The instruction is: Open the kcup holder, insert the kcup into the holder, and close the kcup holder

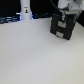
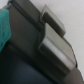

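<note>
My gripper is the black boxy unit over the white table, on the exterior view's right. It comes down from above and hangs over bare table. Blur hides whether its jaws are open or shut. The wrist view is filled by my gripper's own dark jaws [image 2: 30, 55], seen very close, with their two grey fingertips. A teal patch [image 2: 4, 29] shows at the picture's edge; I cannot tell what it is. No small white kcup shows in either view.
A tall white bottle-shaped object [image 1: 25, 11] with a dark mark stands at the back, on the exterior view's left. A dark strip [image 1: 10, 20] runs along the back behind the white table [image 1: 35, 55].
</note>
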Controlling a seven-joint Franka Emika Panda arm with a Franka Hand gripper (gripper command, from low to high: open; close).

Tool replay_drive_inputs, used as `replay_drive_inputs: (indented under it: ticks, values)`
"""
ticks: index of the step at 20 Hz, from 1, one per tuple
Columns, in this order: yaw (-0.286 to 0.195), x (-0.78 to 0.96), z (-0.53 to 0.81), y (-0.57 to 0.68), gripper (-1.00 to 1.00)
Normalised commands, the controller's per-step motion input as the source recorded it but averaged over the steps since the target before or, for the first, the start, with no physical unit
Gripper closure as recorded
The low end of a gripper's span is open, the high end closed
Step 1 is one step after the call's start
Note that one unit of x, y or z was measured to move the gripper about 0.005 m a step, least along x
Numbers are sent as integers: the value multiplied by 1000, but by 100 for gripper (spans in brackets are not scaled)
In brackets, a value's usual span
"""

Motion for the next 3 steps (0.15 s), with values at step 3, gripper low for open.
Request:
replay_drive_inputs:
  ticks: [3]
  values:
    - [2,5,-1,-8,-100]
